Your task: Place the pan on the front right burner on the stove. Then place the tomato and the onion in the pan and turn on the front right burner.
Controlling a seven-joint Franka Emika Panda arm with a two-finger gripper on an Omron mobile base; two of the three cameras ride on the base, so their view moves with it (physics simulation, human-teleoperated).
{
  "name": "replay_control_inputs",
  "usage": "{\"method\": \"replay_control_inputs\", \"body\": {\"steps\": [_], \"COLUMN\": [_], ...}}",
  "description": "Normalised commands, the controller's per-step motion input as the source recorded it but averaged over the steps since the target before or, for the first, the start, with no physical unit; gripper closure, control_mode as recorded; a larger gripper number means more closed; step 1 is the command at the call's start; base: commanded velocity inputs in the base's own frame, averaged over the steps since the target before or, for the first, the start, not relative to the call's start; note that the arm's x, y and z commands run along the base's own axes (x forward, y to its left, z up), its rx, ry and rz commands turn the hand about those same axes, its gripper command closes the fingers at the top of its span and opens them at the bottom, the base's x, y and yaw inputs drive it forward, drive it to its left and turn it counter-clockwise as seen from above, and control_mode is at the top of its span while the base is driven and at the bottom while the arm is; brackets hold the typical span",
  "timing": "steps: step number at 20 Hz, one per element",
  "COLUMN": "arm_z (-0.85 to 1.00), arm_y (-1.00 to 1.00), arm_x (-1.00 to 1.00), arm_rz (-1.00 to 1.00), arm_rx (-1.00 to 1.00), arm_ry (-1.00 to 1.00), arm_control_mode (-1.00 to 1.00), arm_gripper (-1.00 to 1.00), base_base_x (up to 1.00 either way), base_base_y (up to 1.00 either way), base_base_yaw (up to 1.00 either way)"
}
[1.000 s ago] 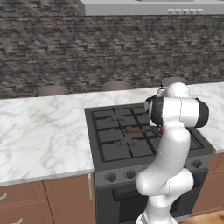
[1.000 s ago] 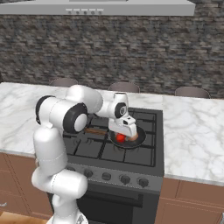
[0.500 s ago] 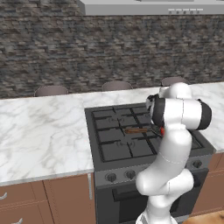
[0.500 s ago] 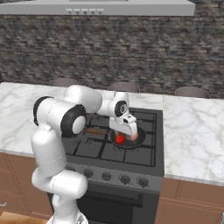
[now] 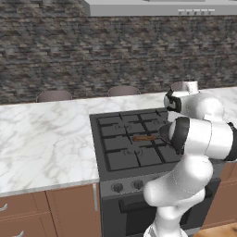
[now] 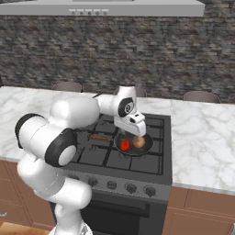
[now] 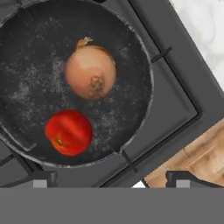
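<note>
The black pan (image 6: 146, 148) sits on the stove (image 6: 156, 161), over the front right burner, which it hides. Its brown handle (image 6: 98, 137) points left. Inside lie the red tomato (image 6: 125, 145) and, touching nothing, the brownish onion (image 6: 139, 142). My gripper (image 6: 137, 133) hovers just above them, open and empty. From the hand, the onion (image 7: 91, 72) rests mid-pan and the tomato (image 7: 68, 132) close to the pan's rim (image 7: 146, 65); the gripper (image 7: 113, 181) stands wide open. In the left base view my arm covers the pan, leaving the handle (image 5: 144, 137) showing.
Round knobs (image 6: 111, 184) line the stove's grey front panel; they also show in the left base view (image 5: 117, 187). Marble counter (image 6: 202, 137) flanks the stove on both sides. A stone wall and a range hood stand behind. Wooden floor (image 7: 192, 155) shows past the stove's corner.
The jaws have spread wider above the pan and the onion now lies free beside the tomato. The arm has visibly shifted.
</note>
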Motion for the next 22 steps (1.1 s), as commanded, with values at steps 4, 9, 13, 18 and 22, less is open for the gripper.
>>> {"method": "replay_control_inputs", "body": {"steps": [4, 9, 13, 18, 22], "arm_z": [0.38, 0.18, 0.01, 0.00, 0.00], "arm_y": [-0.45, -0.53, -0.43, -0.33, -0.24], "arm_x": [-0.81, -0.80, -0.87, -0.94, -0.88], "arm_rz": [0.07, 0.16, 0.30, 0.36, 0.35], "arm_rx": [0.00, 0.01, 0.03, 0.04, 0.06], "arm_ry": [-0.14, -0.06, -0.10, -0.17, -0.23], "arm_control_mode": [-1.00, -1.00, -1.00, -1.00, -1.00], "arm_gripper": [-1.00, -1.00, -1.00, -1.00, -1.00], "base_base_x": [0.00, 0.00, 0.00, 0.00, 0.00], "base_base_y": [0.00, 0.00, 0.00, 0.00, 0.00], "base_base_yaw": [0.00, 0.00, 0.00, 0.00, 0.00]}}
